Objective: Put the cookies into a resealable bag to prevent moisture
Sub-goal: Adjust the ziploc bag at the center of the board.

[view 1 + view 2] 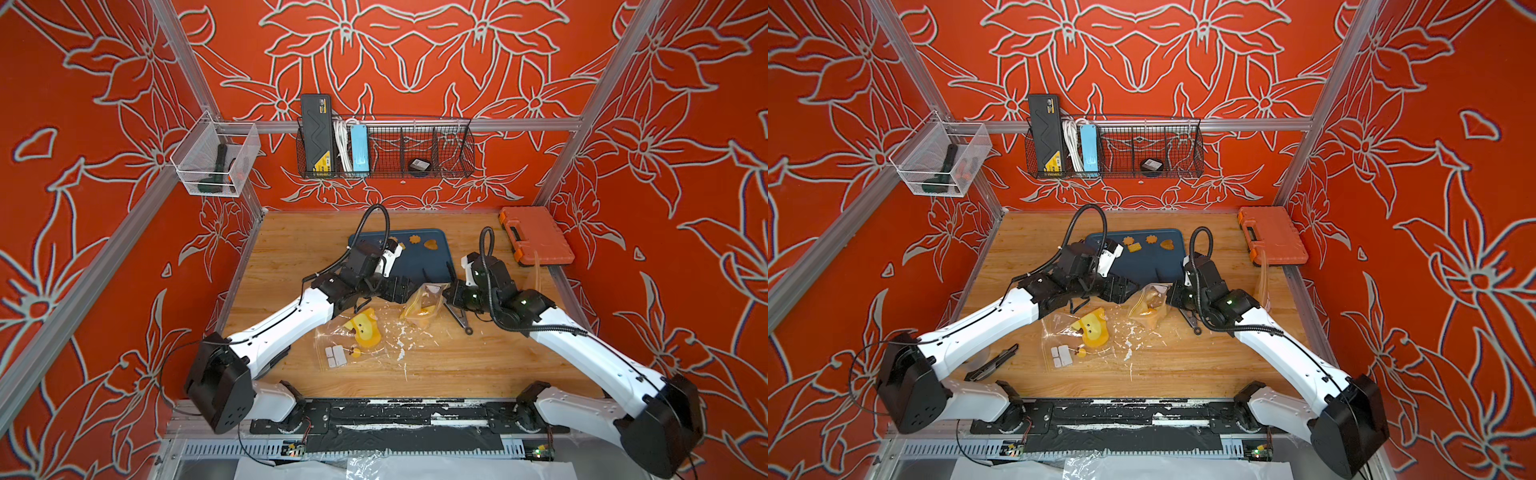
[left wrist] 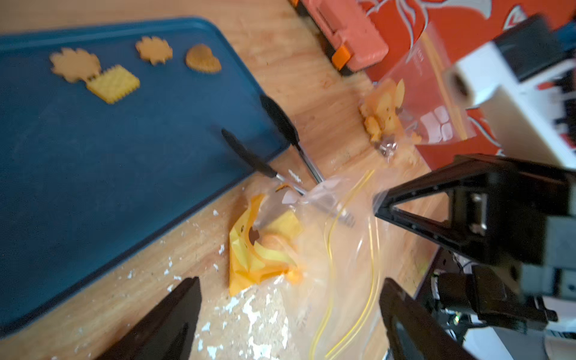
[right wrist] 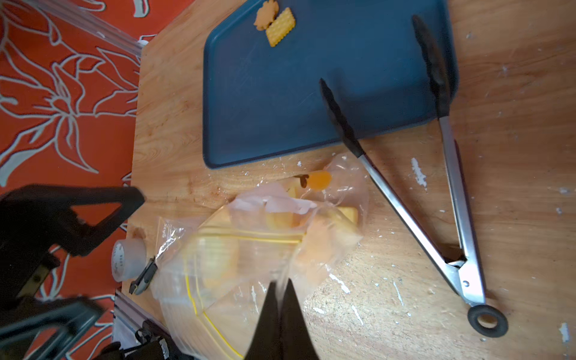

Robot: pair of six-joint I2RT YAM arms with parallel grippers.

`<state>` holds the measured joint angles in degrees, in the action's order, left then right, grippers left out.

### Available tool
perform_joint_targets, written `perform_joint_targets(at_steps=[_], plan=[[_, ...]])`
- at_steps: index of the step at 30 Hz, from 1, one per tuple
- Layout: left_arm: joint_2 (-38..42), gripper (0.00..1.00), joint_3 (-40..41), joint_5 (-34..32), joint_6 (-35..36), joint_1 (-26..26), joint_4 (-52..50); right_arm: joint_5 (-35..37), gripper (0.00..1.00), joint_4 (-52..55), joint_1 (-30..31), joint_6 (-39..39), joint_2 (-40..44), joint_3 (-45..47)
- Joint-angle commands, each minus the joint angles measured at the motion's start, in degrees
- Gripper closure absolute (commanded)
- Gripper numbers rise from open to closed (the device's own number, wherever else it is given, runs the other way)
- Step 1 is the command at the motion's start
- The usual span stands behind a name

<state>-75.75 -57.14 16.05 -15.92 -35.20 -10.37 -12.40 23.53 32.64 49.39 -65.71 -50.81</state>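
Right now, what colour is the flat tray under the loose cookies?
Dark blue tray; left wrist view shows it best.

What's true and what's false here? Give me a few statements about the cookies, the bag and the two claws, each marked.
1. Four cookies lie on the blue tray. True.
2. The right claw is wide open. False: it is shut, pinching the film of the resealable bag.
3. The left claw holds the tongs. False: it is open and holds nothing; the tongs lie on the table, their tips over the tray.
4. The orange case at the far corner is closed. True.
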Motion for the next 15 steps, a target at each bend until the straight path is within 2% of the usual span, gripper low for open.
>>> perform_joint_targets(at_steps=[1,8,15], plan=[[5.6,0.12,8.4,-2.0,3.2,-0.1,13.7,-3.8,1.00,-2.8,-2.4,2.0,-3.3,-4.3],[10.6,0.12,21.6,-5.8,3.4,-1.0,29.0,-8.4,1.00,-5.1,-5.9,1.0,-11.8,-9.4],[10.6,0.12,26.6,-9.6,11.1,-6.8,34.1,-11.6,1.00,-5.9,-7.2,0.4,-17.8,-12.6]])
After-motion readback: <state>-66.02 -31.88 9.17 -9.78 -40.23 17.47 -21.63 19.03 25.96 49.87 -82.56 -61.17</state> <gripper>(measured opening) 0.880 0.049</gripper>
